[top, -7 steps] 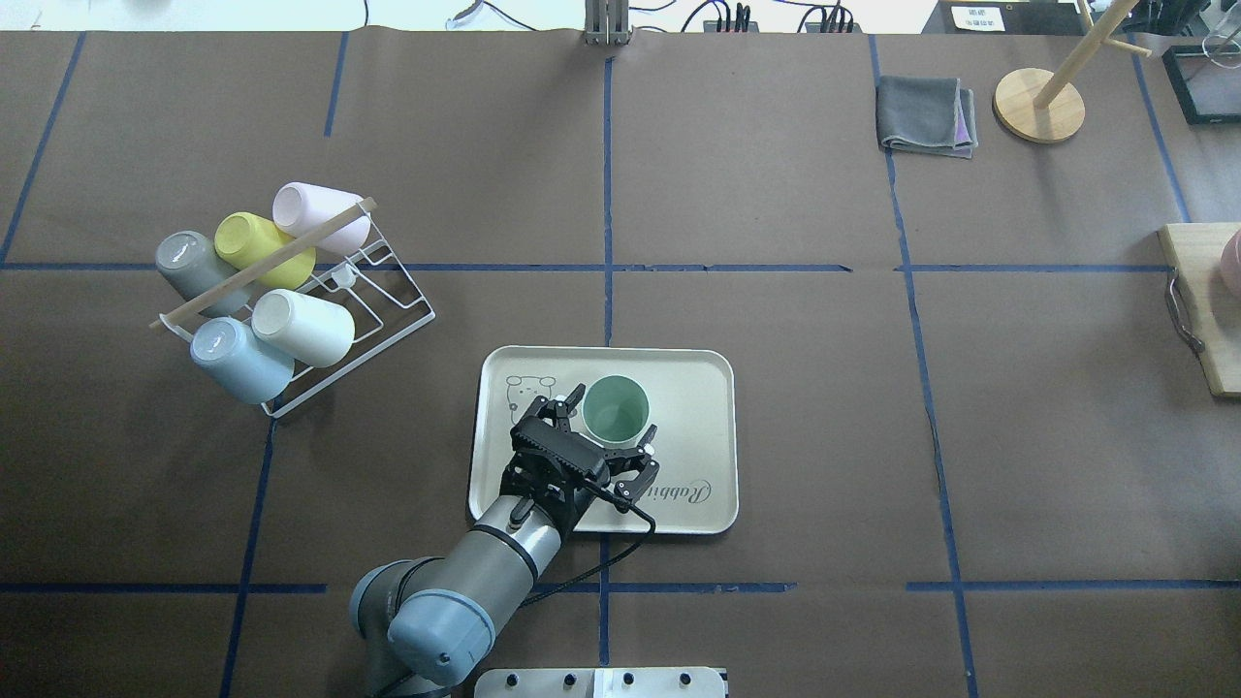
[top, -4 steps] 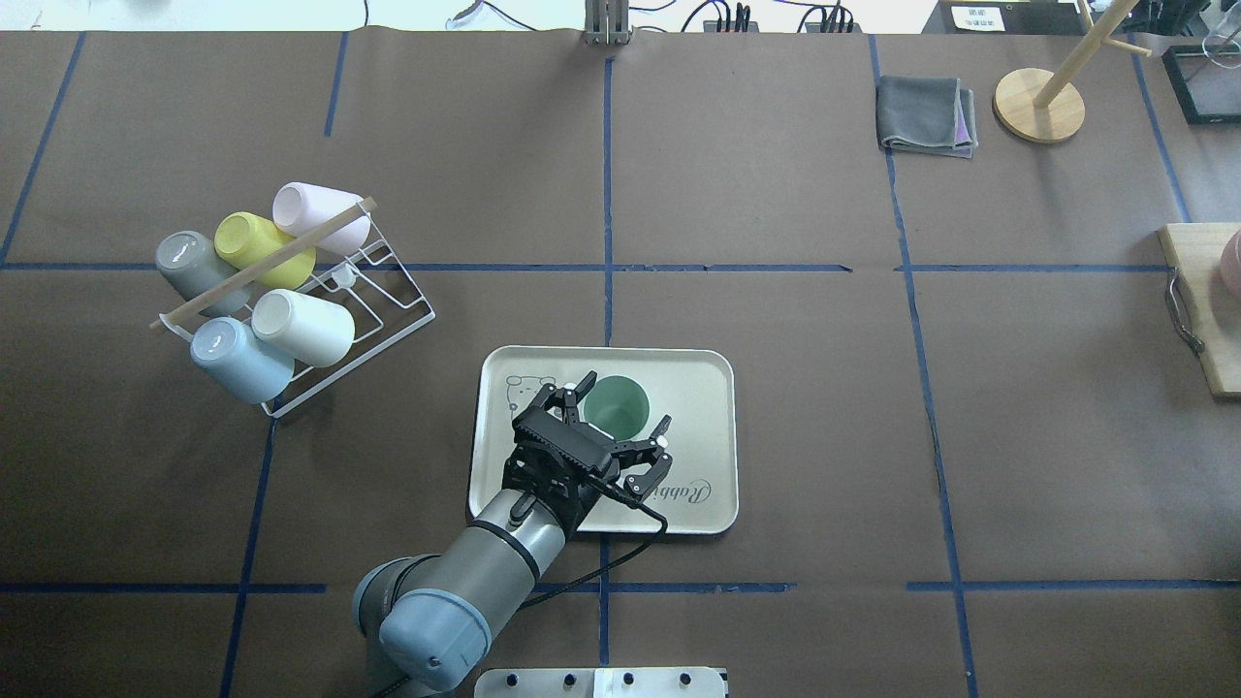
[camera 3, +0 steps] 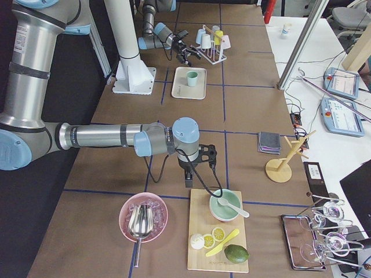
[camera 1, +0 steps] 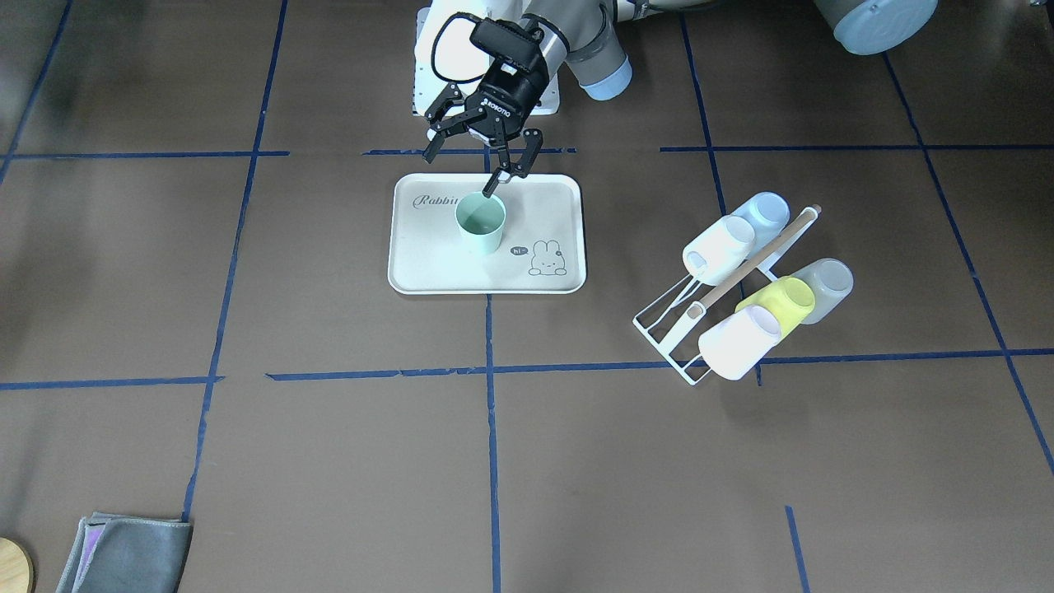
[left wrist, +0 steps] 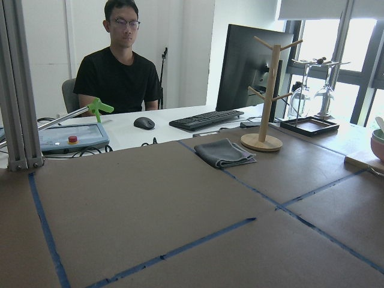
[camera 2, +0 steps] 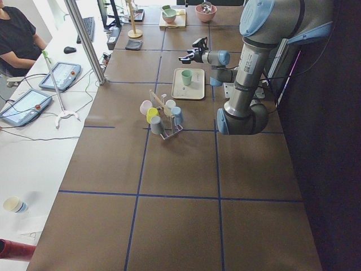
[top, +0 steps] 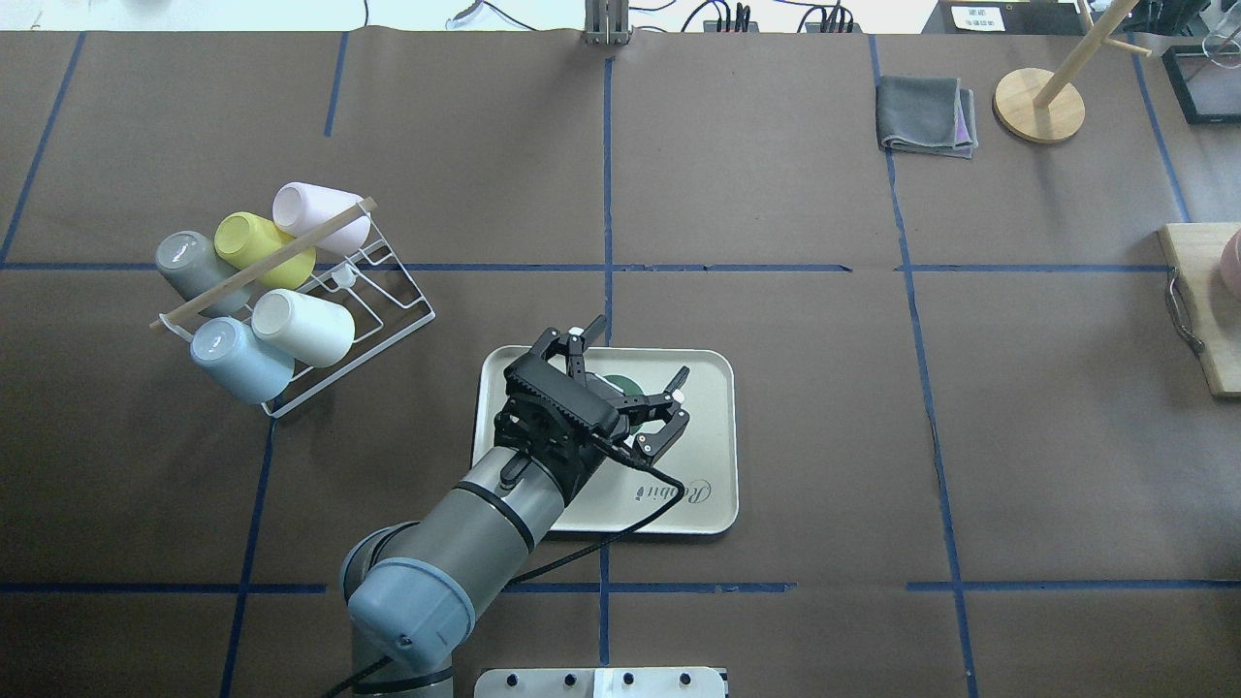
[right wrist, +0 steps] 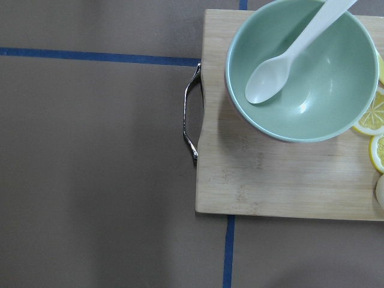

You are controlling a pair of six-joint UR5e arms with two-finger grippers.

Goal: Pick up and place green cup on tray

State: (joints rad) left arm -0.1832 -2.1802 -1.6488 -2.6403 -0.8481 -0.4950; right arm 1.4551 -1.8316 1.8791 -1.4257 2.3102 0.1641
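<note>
We judge release done — mint-green plastic cup (camera 1: 480, 222) upright on cream rectangular tray (camera 1: 428, 257) | left hand (camera 1: 461, 173) wide, empty, above | next: draw back away from cup.

Brown table (top: 1047, 436) carries tray (top: 713, 388), cup rack (top: 393, 291), folded cloth (top: 926, 116), cutting board (top: 1197, 281).

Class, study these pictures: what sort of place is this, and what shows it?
Most likely a robotics lab: a robot arm over a table gridded with blue tape, control pendants on a side desk, a person seated by a monitor.
</note>
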